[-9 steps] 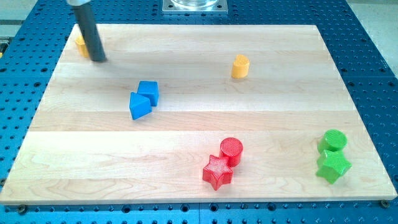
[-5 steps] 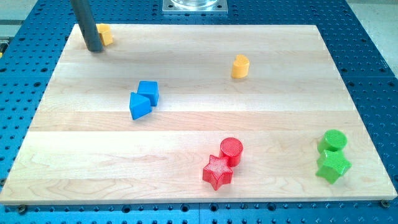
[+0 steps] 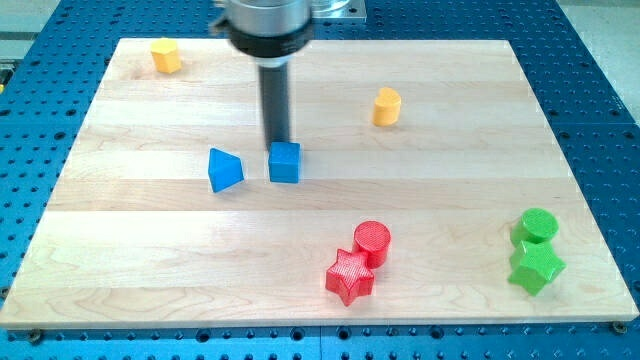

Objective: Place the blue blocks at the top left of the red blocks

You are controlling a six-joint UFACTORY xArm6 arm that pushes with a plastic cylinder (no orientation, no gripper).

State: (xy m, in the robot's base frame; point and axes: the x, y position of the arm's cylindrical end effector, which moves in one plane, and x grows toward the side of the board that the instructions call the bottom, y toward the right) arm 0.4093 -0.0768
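Observation:
My tip (image 3: 279,143) sits at the top edge of a blue cube (image 3: 285,163) near the board's middle. A blue wedge-shaped block (image 3: 224,170) lies apart, to the cube's left. A red cylinder (image 3: 372,241) and a red star (image 3: 349,276) touch each other at the view's lower middle, well below and right of the blue blocks.
A yellow block (image 3: 165,56) sits at the board's top left, a second yellow block (image 3: 386,106) at upper middle right. A green cylinder (image 3: 537,226) and a green star (image 3: 535,267) stand at the right edge. The wooden board (image 3: 120,250) lies on a blue perforated table.
My tip moved from the top left corner to the board's middle. The blue cube has shifted right, away from the blue wedge. The top-left yellow block is uncovered.

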